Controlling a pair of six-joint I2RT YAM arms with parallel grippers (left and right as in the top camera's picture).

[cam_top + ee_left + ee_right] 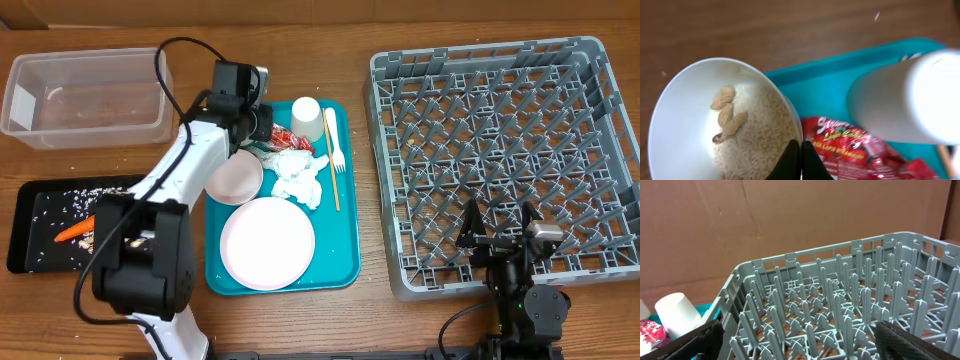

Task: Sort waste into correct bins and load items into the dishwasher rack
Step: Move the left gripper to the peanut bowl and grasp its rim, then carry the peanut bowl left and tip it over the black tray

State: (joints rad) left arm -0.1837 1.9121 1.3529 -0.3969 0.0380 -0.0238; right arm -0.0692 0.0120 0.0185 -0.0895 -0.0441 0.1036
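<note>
Right, your left pincer [800, 159] is clenched on the rim of the small white bowl [685, 125], with the two fingertips pressed together at its near edge. Inside that bowl you have a few pale nuts [727, 117] lying on a bed of rice-like grains [762, 145]. The bowl is held up over the edge of the teal tray [830, 80]. The red wrapper [850, 145] is just beside it, and the white cup [910, 100] is just past the wrapper.

From above, your left arm reaches across the tray's upper left corner and covers the gripped bowl. On the tray you can also pick out the second bowl [235, 177], with the round plate [267, 243] in front of it. The crumpled tissue [298, 175] is in the middle and the fork [334, 140] runs along the right side.

Over on the left of the worktop [330, 60], the clear tub [85, 95] stands at the back. The black tray [22, 215] in front of it carries the carrot [75, 232] among scattered grains [60, 205].

Your right pincer [497, 232] hangs released, fingers spread wide, over the near edge of the grey rack [500, 130], well apart from the teal tray.
</note>
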